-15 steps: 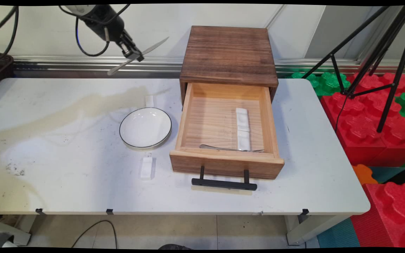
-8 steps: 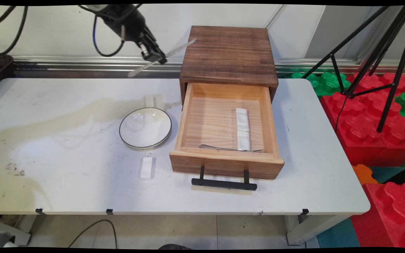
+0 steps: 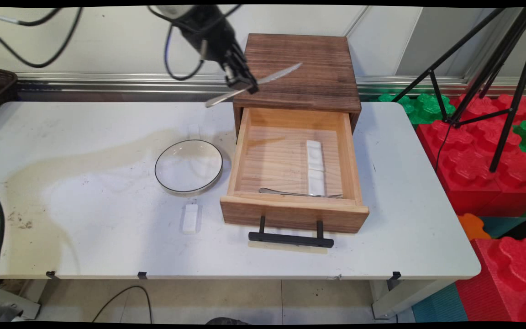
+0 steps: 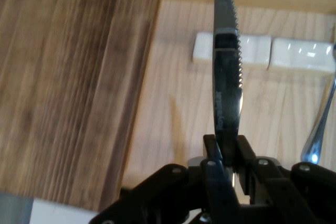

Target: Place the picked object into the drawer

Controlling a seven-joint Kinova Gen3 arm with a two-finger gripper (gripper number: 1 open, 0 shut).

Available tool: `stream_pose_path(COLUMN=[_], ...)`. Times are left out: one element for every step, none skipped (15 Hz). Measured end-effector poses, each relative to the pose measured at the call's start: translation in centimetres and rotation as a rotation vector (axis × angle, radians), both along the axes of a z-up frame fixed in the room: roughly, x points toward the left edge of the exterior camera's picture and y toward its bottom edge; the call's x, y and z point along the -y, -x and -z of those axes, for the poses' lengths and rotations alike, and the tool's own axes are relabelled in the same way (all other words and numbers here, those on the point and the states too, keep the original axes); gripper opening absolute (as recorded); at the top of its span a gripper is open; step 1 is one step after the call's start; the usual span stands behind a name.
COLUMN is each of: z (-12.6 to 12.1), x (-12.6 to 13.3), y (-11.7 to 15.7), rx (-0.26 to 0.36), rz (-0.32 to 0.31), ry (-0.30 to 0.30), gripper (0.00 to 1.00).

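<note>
Bright even indoor light, soft shadows lower left on the desk (image 3: 85, 237), hand view slightly blurred, wood grain smeared at left.

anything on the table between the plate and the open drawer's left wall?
Nothing: in the main view only a narrow strip of bare white table separates the plate from the drawer.

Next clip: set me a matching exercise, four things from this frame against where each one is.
Things:
1. knife
2. plate
3. fork
4. black handle

Places:
A. on the table, left of the drawer
B. on the drawer's front
C. clamped in the gripper, above the cabinet's front left corner
D. lying inside the open drawer

Pairs: 1-C, 2-A, 3-D, 4-B
</note>
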State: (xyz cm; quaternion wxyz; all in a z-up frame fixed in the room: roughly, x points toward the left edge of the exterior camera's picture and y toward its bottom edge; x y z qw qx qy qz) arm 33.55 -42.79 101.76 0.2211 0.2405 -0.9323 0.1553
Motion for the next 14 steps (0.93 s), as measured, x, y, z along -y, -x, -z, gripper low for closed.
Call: stream_pose_path(z=[0.2,0.3,0.6,0.8,1.2,1.5,1.9,2.2,2.7,3.0,3.5,4.1,4.7,5.2], x=[0.4,0.7,1.2,1.5,2.0,2.4,2.9,3.2,3.7,4.0,4.5,5.0,5.5,5.9], y=[0.7,1.3,2.1,2.7,3.5,4.0,4.7,5.1,5.7,6.0,6.5,6.9,7.3,7.6], rx=[0.0,-0.001,-0.001,0.0,0.001,0.002,0.004,0.005,0.006,0.007,0.007,0.007,0.006,0.006], rz=[0.012,0.021,0.036,0.046,0.06,0.07,0.083,0.09,0.099,0.106,0.115,0.123,0.131,0.136], ry=[-0.001,-0.002,-0.002,-0.003,-0.005,-0.006,-0.007,-0.009,-0.01,-0.011,-0.012,-0.015,-0.017,-0.019], gripper=[0.0,0.0,0.0,0.0,0.0,0.0,0.0,0.0,0.0,0.0,0.0,0.0,0.0,0.0])
